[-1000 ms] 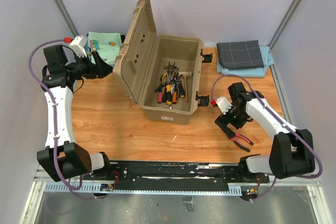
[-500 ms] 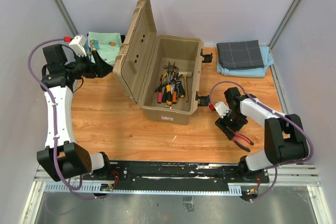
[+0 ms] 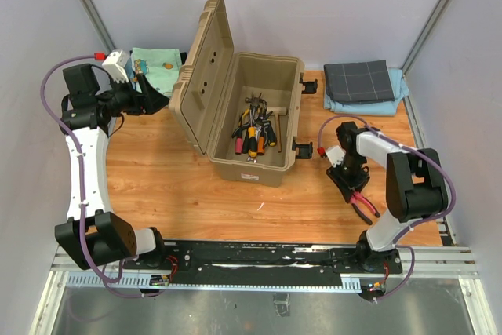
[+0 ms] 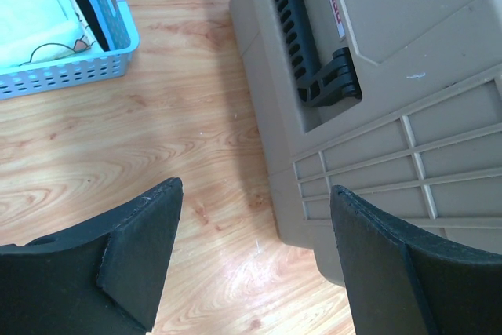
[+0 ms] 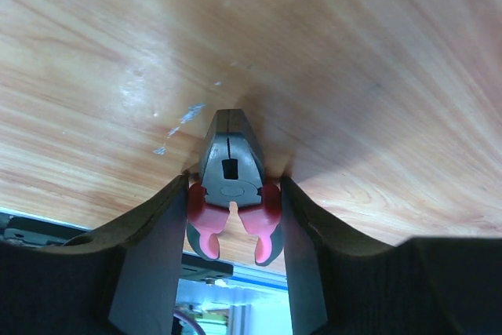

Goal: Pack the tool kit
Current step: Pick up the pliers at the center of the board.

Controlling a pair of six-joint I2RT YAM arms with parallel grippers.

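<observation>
On the wooden table (image 3: 172, 178), the left gripper (image 4: 252, 194) hangs wide open and empty beside the toolbox (image 3: 267, 76) lid. Right of the toolbox, the right gripper (image 5: 233, 186) pinches the pliers (image 5: 231, 166) across their pivot, flat on the table, handles toward the near edge.

The left arm (image 3: 81, 162) and right arm (image 3: 376, 144) have white links between bulky black joints. A purple cable (image 3: 45, 98) loops along each. The left wrist carries a white camera block (image 3: 116, 64) with a red-tipped plug (image 3: 100, 58). The fingers (image 4: 133, 256) are matte black wedges.
</observation>
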